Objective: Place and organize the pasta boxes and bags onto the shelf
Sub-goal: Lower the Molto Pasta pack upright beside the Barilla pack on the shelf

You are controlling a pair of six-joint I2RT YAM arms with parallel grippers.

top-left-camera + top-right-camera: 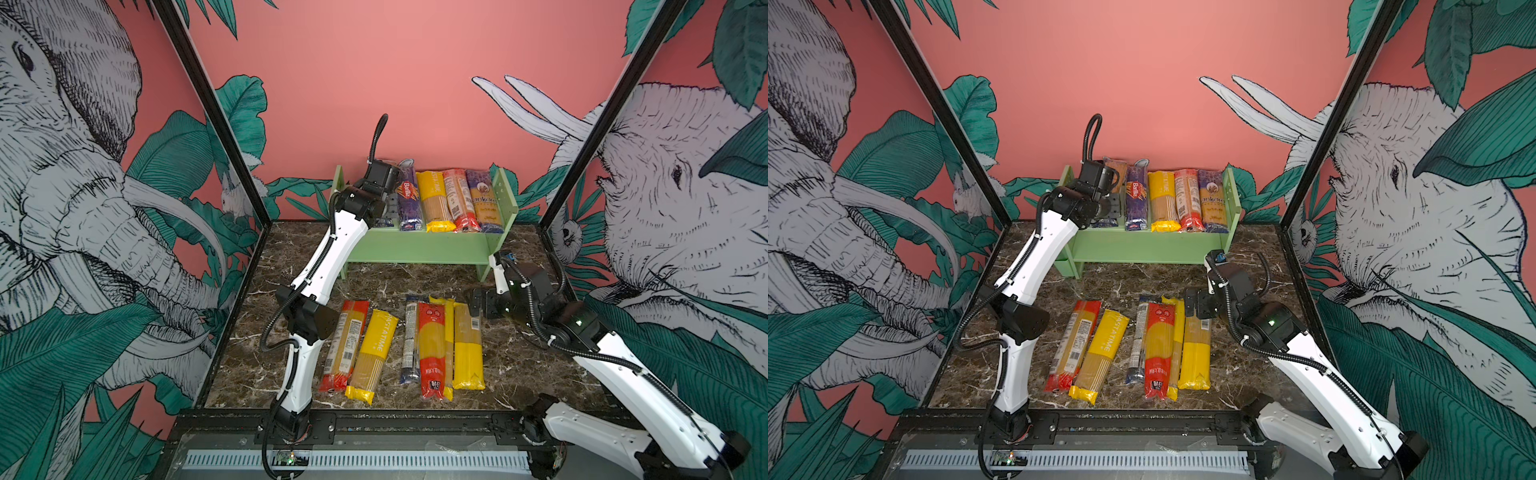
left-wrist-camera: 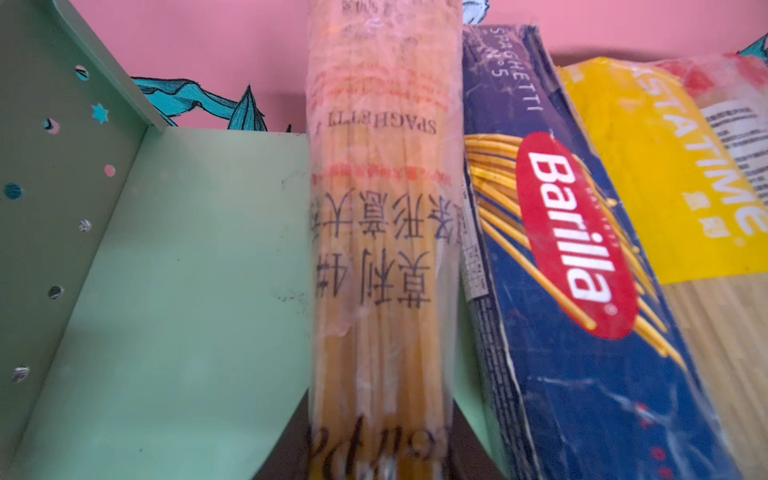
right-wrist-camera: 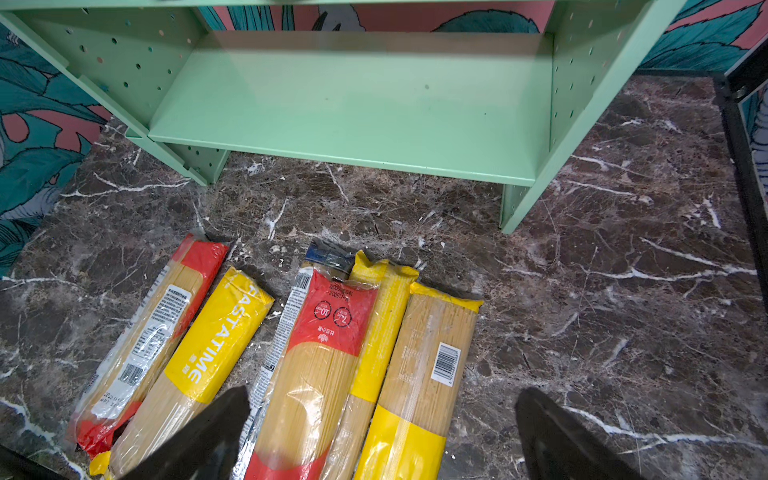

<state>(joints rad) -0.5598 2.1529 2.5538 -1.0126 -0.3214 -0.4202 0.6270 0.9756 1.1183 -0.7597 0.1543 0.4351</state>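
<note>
Setting: dark marble tabletop (image 1: 519, 365) enclosed by pink jungle-and-elephant walls (image 1: 374, 83); the pale green shelf (image 1: 415, 247) stands at the back.
Upper tier: Barilla box (image 1: 409, 195), yellow Pastatime pack (image 1: 434, 199), red-ended pack (image 1: 459, 199) and blue-ended Ankara pack (image 1: 484, 199) lie side by side, running front to back, on the right part.
Left gripper (image 1: 1112, 205): over the tier's left part, closed narrowly on the near end of a clear-wrapped spaghetti pack (image 2: 382, 249). Its fingers show at the bottom edge of the left wrist view, where the pack runs straight away from them, just beside the Barilla box and apart from the peg-holed side panel (image 2: 50, 187).
Tabletop packs: row of six packs (image 1: 432, 349) near the front edge, two angled on the left, four bunched on the right.
Right gripper (image 3: 382, 395): fingers (image 3: 208, 432) spread wide, holding nothing, hovering above the far ends of the bunched four. The red-topped pack (image 3: 332, 332) and two yellow ones lie under the gap between the fingers.
</note>
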